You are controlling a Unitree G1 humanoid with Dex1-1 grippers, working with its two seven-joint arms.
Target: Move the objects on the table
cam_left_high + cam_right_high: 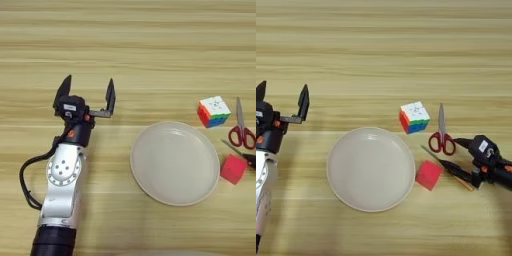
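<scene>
In your left eye view, a pale wooden table point(150, 45) with horizontal plank grain fills the frame. Your left gripper point(86, 94) rises from the lower left on a silver, rounded arm with a black cable looping at its side; its two black pointed fingers stand spread wide apart with nothing between them, above bare wood and well left of a round, smooth cream plate point(175, 162). Up and right of the plate sits a puzzle cube point(213, 111) with a white top face and coloured sides. A pair of red-handled scissors point(242, 129) lies just right of it, blades pointing away from you. A small plain red cube point(233, 169) rests just beside the plate's right rim. The thin metal tip of a screwdriver point(235, 150) runs between scissors and red cube, its handle cut off by the right edge. In your right eye view, the left gripper's near finger is clipped by the left edge, and your right gripper point(463, 160) comes in low from the right edge, black with orange spots. Its fingers sit around the screwdriver's dark handle just right of the red cube, but they are opening, not clamped on it. The plate holds nothing.
</scene>
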